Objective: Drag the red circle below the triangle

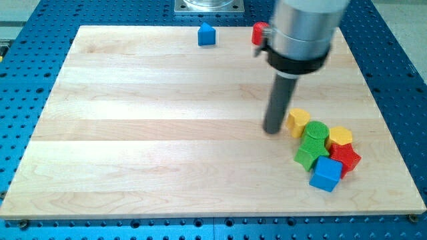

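Observation:
The red circle (258,32) sits near the view's top edge of the wooden board, partly hidden behind the arm's grey body. The blue triangle block (207,34) stands to its left, also near the top edge. My tip (272,129) rests on the board far below the red circle, just left of a yellow heart-like block (298,121). I cannot tell whether the tip touches that block.
A cluster lies at the lower right: a green cylinder (316,133), a yellow hexagon (340,136), a green star-like block (307,156), a red star-like block (346,159) and a blue cube (326,175). The board (147,133) lies on a blue perforated table.

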Controlling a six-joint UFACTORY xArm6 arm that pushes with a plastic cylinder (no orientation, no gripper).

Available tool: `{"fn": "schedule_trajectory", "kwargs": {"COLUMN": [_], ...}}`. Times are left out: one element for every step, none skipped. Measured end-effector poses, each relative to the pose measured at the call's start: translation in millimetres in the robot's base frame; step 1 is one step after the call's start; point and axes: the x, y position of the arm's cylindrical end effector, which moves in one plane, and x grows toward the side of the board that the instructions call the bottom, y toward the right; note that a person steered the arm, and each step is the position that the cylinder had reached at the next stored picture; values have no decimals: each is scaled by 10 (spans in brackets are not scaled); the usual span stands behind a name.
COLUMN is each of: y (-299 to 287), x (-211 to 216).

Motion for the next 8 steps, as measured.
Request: {"fn": "schedule_trajectory", "kwargs": {"y": [187,889,1105,1036,627,1,-464,-1043], "x": [-774,-1271,-2072,-2706,-2749,-2323,-1511,-858]}}
